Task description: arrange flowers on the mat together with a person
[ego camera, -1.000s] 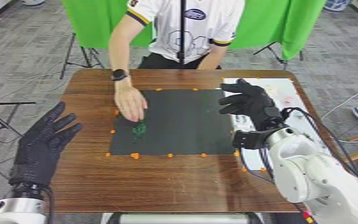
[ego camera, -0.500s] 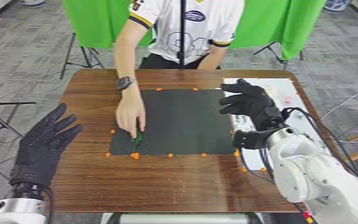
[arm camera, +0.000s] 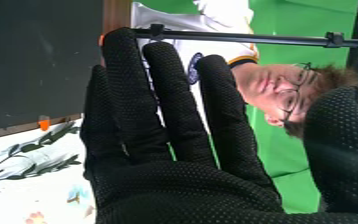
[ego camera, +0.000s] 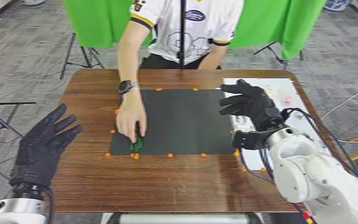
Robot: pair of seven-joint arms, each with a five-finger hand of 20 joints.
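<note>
Appearing in the right wrist view are leafy stems (arm camera: 31,147).

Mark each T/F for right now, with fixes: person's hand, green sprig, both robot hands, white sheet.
1. The person's hand is at the green sprig. True.
2. The green sprig is at the far right corner of the mat. False: it is near the near left corner.
3. The right hand is curled round a flower. False: it is open and empty.
4. The left hand is left of the mat. True.
5. A leafy branch is on the white sheet. True.
</note>
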